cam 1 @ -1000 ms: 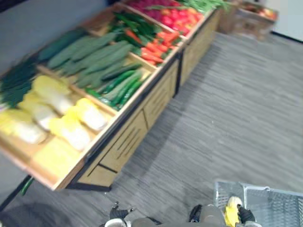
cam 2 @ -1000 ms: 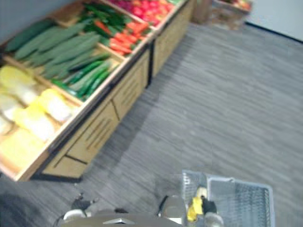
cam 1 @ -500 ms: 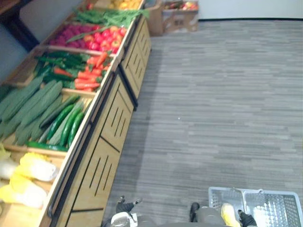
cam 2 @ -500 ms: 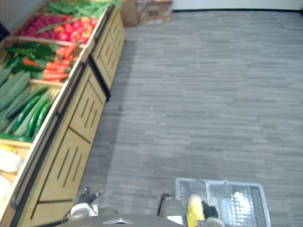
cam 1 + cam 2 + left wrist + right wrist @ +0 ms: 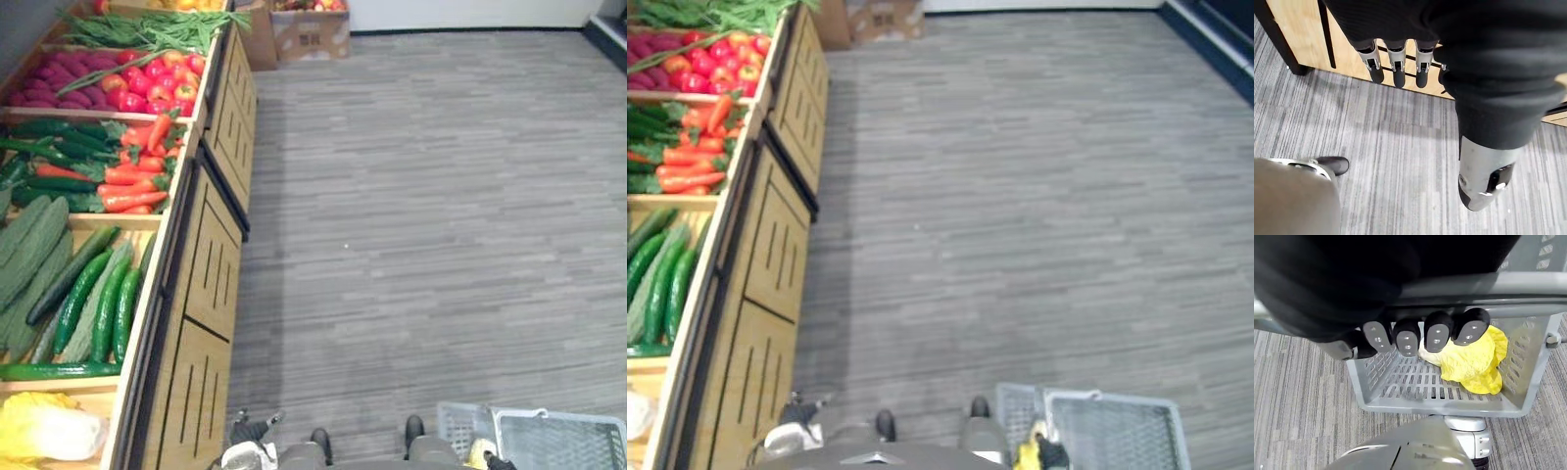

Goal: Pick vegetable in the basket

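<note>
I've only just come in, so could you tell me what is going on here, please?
The robot stands beside a wooden produce stand of cucumbers and carrots. Its right hand is curled round the handle of a grey basket, with one yellow cabbage lying in it. Its left hand hangs free with straight fingers, holding nothing.

The vegetable is a yellow head of crinkled leaves with a pale, whitish base. It lies on its side on the slotted floor of the basket. It sits toward one end of that floor, and its leaves touch the end wall near a corner. The basket is grey plastic with slotted walls. It hangs upright by its grey handle, with the fingers of my right hand curled round it.
</note>
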Controlling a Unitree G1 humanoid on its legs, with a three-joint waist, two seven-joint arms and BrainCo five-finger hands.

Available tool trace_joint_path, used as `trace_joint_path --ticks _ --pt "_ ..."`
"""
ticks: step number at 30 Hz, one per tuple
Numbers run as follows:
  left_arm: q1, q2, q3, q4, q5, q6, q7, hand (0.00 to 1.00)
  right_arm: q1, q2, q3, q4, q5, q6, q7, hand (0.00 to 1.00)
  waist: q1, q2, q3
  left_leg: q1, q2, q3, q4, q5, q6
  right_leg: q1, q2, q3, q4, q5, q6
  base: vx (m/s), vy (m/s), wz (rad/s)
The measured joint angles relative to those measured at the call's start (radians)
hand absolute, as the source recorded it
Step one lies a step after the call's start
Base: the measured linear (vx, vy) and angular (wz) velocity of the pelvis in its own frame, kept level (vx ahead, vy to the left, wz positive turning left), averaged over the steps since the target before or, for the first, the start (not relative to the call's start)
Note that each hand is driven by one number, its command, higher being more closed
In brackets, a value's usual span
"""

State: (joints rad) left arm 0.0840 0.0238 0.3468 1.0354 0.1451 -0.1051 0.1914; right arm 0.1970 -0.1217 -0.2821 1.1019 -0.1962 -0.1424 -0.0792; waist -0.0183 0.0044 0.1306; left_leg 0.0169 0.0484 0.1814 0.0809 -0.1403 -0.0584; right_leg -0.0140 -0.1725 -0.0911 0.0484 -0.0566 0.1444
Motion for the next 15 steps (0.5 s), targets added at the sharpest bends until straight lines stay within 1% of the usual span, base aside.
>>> trace_joint_path --ticks 1,2,3,4,5,6,7,8,9,10,11,12,13,14,15 --pt "0.000 0.005 -0.006 0.001 0.018 0.000 0.000 0.00 0.000 0.001 -0.016 0.000 0.000 0.000 0.001 1.00 0.000 -0.002 0.002 0.009 -0.005 0.000 0.007 -0.018 0.014 -0.004 -0.010 -0.006 0.053 -0.021 0.019 0.15 0.110 0.10" --pt "0.000 0.006 -0.010 0.001 0.024 0.000 0.000 0.00 -0.002 0.003 -0.023 -0.001 0.000 0.000 0.001 1.00 0.000 -0.001 0.001 0.015 -0.004 0.000 0.017 -0.029 0.017 -0.015 -0.016 -0.006 0.094 -0.031 0.017 0.14 0.110 0.00" --pt "0.001 0.009 -0.021 0.002 0.027 0.000 0.000 0.00 -0.008 0.004 -0.030 -0.005 0.001 0.000 0.000 1.00 0.006 0.006 0.004 0.029 0.006 0.004 0.034 -0.049 0.021 -0.063 -0.017 -0.002 0.223 -0.045 0.010 0.10 0.093 -0.08" --pt "0.001 0.014 -0.031 0.003 0.027 0.001 -0.001 0.00 -0.009 0.003 -0.032 -0.014 0.003 0.000 0.001 1.00 0.010 0.007 0.005 0.038 0.008 0.009 0.040 -0.056 0.024 -0.096 -0.019 0.006 0.309 -0.049 0.003 0.11 0.122 -0.16" --pt "0.004 0.027 -0.044 0.000 0.027 0.001 -0.001 0.00 -0.009 0.005 -0.032 -0.037 0.004 -0.001 0.001 1.00 0.020 -0.008 0.014 0.063 0.001 0.029 0.047 -0.068 0.031 -0.175 -0.031 0.023 0.496 -0.049 -0.001 0.10 0.101 -0.05" --pt "0.007 0.045 -0.046 0.000 0.027 0.002 -0.001 0.00 -0.007 0.019 -0.028 -0.049 0.003 -0.003 0.000 1.00 0.020 -0.029 0.020 0.089 -0.016 0.026 0.054 -0.087 0.040 -0.226 -0.062 0.027 0.639 -0.039 -0.015 0.11 0.090 -0.05" --pt "0.010 0.051 -0.045 -0.002 0.027 0.004 -0.001 0.00 -0.006 0.025 -0.026 -0.056 0.003 -0.002 0.000 1.00 0.019 -0.041 0.022 0.106 -0.023 0.024 0.053 -0.096 0.046 -0.249 -0.074 0.028 0.699 -0.027 -0.032 0.17 0.043 -0.04" --pt "0.016 0.051 -0.043 -0.005 0.027 0.007 -0.001 0.00 -0.004 0.035 -0.022 -0.074 0.003 -0.002 0.001 1.00 0.020 -0.050 0.024 0.139 -0.022 0.024 0.056 -0.122 0.057 -0.286 -0.080 0.030 0.795 -0.026 -0.049 0.17 0.020 -0.16" --pt "0.032 0.055 -0.041 -0.004 0.027 0.012 -0.001 0.00 -0.007 0.044 -0.021 -0.084 0.003 -0.005 0.002 1.00 0.020 -0.048 0.023 0.160 -0.010 0.026 0.057 -0.137 0.056 -0.308 -0.061 0.017 0.812 -0.072 -0.060 0.21 -0.005 -0.11" --pt "0.033 0.053 -0.032 -0.003 0.027 0.020 -0.001 0.00 -0.007 0.049 -0.016 -0.086 0.003 -0.010 0.003 1.00 0.018 -0.042 0.023 0.165 0.003 0.026 0.056 -0.146 0.054 -0.326 -0.044 0.004 0.786 -0.094 -0.062 0.17 -0.022 0.03" --pt "0.031 0.048 -0.021 -0.002 0.027 0.021 0.000 0.00 -0.009 0.057 -0.014 -0.087 0.004 -0.013 0.003 1.00 0.016 -0.037 0.024 0.167 0.016 0.021 0.054 -0.153 0.049 -0.349 -0.021 -0.018 0.740 -0.100 -0.070 0.30 -0.096 0.16" --pt "0.027 0.035 0.001 -0.002 0.027 0.022 0.000 0.00 -0.017 0.063 -0.018 -0.087 0.011 -0.013 0.004 1.00 0.016 -0.028 0.028 0.175 0.032 0.016 0.040 -0.157 0.041 -0.371 0.007 -0.044 0.650 -0.100 -0.070 0.30 -0.111 0.19" --pt "0.025 0.024 0.016 -0.002 0.028 0.022 0.000 0.00 -0.019 0.065 -0.025 -0.087 0.014 -0.012 0.004 1.00 0.015 -0.022 0.030 0.180 0.041 0.011 0.037 -0.160 0.035 -0.379 0.020 -0.058 0.590 -0.097 -0.066 0.42 -0.167 0.29" --pt "0.019 0.003 0.032 -0.003 0.029 0.022 0.000 0.00 -0.016 0.065 -0.032 -0.087 0.020 -0.007 0.005 1.00 0.011 -0.008 0.032 0.191 0.058 -0.003 0.025 -0.166 0.024 -0.388 0.035 -0.071 0.465 -0.083 -0.058 0.41 -0.195 0.42" --pt "0.014 -0.009 0.058 -0.006 0.035 0.022 0.000 0.00 -0.011 0.065 -0.051 -0.087 0.023 0.002 0.004 1.00 0.007 0.003 0.039 0.215 0.074 -0.017 0.012 -0.178 0.003 -0.388 0.046 -0.063 0.351 -0.067 -0.040 0.43 -0.223 0.54"
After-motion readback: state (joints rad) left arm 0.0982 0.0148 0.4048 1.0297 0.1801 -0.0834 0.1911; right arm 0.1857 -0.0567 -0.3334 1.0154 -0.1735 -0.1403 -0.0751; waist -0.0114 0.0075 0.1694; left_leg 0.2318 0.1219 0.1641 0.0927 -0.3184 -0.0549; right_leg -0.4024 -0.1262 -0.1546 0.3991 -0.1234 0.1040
